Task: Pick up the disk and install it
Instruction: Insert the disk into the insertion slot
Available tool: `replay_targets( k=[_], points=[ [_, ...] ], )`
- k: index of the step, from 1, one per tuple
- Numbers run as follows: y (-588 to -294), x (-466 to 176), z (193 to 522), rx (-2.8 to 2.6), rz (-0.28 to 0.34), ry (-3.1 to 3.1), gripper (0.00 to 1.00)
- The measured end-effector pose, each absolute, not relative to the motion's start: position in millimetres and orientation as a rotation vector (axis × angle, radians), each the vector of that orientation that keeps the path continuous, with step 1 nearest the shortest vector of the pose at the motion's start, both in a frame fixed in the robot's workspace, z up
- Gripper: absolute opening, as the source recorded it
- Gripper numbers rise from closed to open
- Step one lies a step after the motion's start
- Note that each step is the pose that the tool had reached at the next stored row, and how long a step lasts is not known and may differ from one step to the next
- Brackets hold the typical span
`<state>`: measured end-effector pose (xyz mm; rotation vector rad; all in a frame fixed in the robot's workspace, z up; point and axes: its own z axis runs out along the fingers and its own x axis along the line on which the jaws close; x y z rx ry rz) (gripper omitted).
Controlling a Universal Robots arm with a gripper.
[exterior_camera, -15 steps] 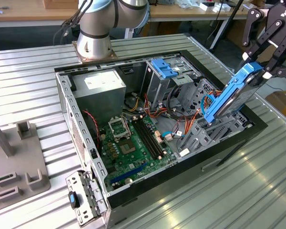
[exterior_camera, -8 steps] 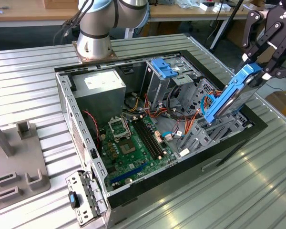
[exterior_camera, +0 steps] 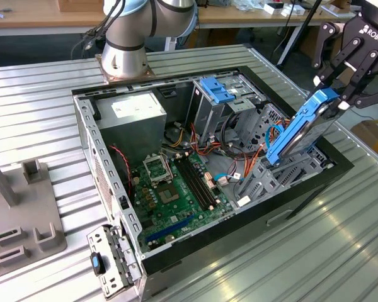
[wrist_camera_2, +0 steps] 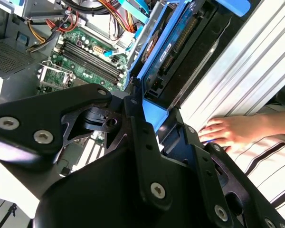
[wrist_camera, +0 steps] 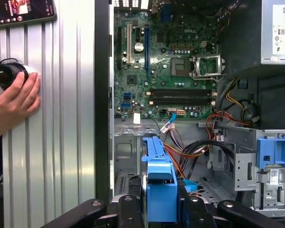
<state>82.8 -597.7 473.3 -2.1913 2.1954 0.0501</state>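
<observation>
Disk (exterior_camera: 300,129) with the blue frame is tilted, with its low end down inside the open computer case (exterior_camera: 252,229), at the exterior view's right. Its top end sticks up above the rim of the case. The tool (exterior_camera: 332,94) is clenched on that top end of the disk, one finger on each side. In both wrist views the disk (wrist_camera_2: 173,47) (wrist_camera: 159,190) runs out from between the black fingers toward the inside of the case.

Inside the case lie a green board (exterior_camera: 176,189), a grey box (exterior_camera: 135,119) and red and orange wires. A blue latch (exterior_camera: 215,91) sits on top of an upright grey bay. The case stands on a ribbed metal table (exterior_camera: 38,107).

A person's hand (wrist_camera: 14,102) rests on the table beside the case and holds a small black round thing (wrist_camera: 7,75).
</observation>
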Motion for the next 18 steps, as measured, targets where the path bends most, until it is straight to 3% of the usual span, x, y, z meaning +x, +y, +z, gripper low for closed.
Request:
replay_targets(
  k=[18],
  points=[
    [-597.3,83.2,461.9,-2.191,0.050,2.195,0.37]
  ],
)
